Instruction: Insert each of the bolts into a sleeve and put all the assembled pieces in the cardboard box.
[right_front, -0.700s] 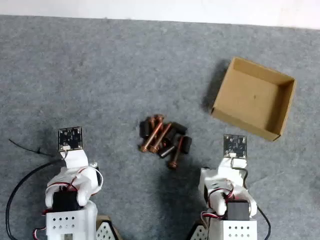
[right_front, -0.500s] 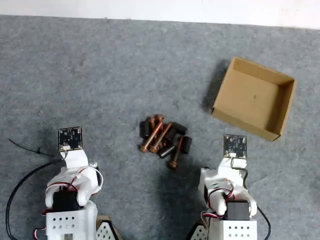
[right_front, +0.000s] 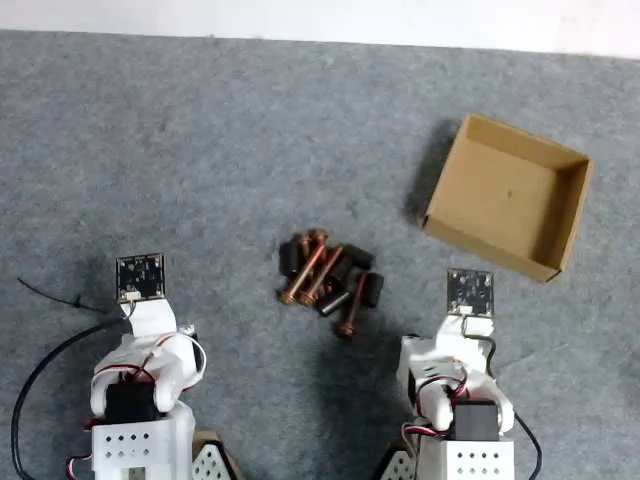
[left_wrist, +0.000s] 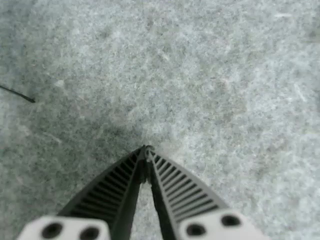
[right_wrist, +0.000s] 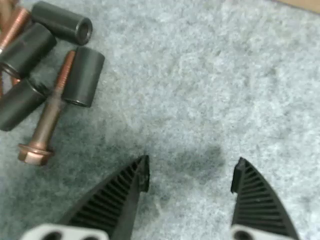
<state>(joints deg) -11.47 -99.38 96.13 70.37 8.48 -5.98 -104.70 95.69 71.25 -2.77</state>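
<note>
Between the arms, no movement since a moment ago: same heap of bolts (right_wrist: 47, 120) and sleeves (right_wrist: 82, 76) beside the right gripper (right_wrist: 190, 175) (spread wide, empty), well apart from the cardboard box (right_front: 490, 250). Clenched on nothing at the left gripper (left_wrist: 145, 160). Nothing assembled yet; every insertion pending.

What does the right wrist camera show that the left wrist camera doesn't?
Right wrist view: the right gripper with its jaws apart over bare mat, and beyond it the pile of parts, a copper bolt lying against black sleeves.
Left wrist view: the left gripper with its jaws closed on nothing, and a thin black wire off to one side.
Both: the same grey mat under each gripper, and neither gripper holds a part.
</note>
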